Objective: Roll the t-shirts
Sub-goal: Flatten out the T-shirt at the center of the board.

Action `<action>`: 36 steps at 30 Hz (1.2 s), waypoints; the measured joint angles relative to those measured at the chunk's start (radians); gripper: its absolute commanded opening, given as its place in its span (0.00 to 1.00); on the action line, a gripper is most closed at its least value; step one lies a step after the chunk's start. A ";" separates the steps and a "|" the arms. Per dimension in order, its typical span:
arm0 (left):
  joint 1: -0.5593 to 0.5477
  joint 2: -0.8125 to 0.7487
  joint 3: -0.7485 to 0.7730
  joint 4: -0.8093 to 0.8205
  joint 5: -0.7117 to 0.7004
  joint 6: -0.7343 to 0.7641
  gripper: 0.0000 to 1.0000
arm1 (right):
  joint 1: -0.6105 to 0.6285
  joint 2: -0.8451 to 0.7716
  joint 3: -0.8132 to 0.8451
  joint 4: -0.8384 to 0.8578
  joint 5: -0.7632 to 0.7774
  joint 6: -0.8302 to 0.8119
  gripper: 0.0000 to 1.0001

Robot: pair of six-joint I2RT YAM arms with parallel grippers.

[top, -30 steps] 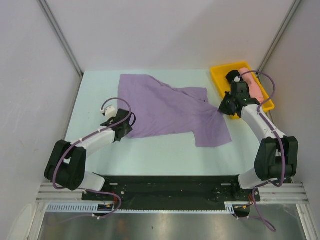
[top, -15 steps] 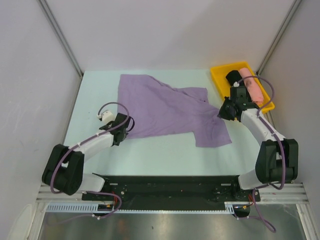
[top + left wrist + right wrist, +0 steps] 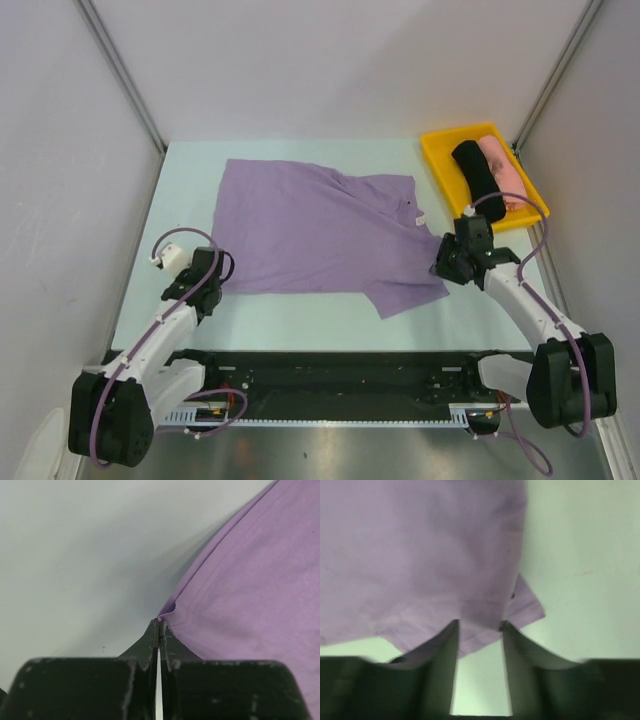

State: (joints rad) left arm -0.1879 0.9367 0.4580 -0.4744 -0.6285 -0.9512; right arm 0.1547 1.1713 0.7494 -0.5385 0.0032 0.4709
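A lavender t-shirt (image 3: 320, 235) lies spread out in the middle of the table, its white neck label (image 3: 420, 216) near the right side. My left gripper (image 3: 210, 283) sits at the shirt's near left corner. In the left wrist view the left gripper (image 3: 159, 624) is shut, with the hem of the lavender shirt (image 3: 240, 590) pinched at its tips. My right gripper (image 3: 441, 270) is at the near right edge. In the right wrist view the right gripper (image 3: 480, 628) stands open, with the shirt's edge (image 3: 420, 555) lying between its fingertips. A black roll (image 3: 475, 170) and a pink roll (image 3: 504, 170) lie in the tray.
The yellow tray (image 3: 437, 150) stands at the back right corner, close behind my right arm. White walls close in the table on the left, back and right. The black base rail (image 3: 330, 370) runs along the near edge.
My left gripper shut on the shirt's corner and drew it left and toward the near edge, flattening the cloth. The right gripper moved nearer from the tray and opened.
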 measured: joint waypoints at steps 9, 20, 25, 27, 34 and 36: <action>0.006 0.000 0.000 -0.006 0.005 0.001 0.00 | 0.128 -0.168 -0.158 -0.007 0.108 0.122 0.73; 0.024 0.009 0.024 -0.005 0.013 0.018 0.00 | 0.087 -0.115 -0.209 0.176 0.170 0.218 0.47; 0.025 0.010 0.036 -0.008 0.013 0.034 0.00 | 0.088 -0.045 -0.212 0.259 0.144 0.241 0.00; 0.025 0.005 0.052 -0.015 0.013 0.048 0.00 | 0.085 -0.050 -0.212 0.279 0.127 0.257 0.00; 0.025 -0.207 0.185 -0.094 0.011 0.204 0.00 | 0.061 -0.257 -0.104 0.168 0.093 0.252 0.00; 0.025 -0.300 0.245 -0.113 0.013 0.259 0.00 | 0.050 -0.322 -0.007 0.120 0.091 0.241 0.00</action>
State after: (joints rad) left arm -0.1627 0.6369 0.7029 -0.5877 -0.6159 -0.6922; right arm 0.2043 0.8497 0.7425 -0.4187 0.0944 0.7116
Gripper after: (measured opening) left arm 0.006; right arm 0.014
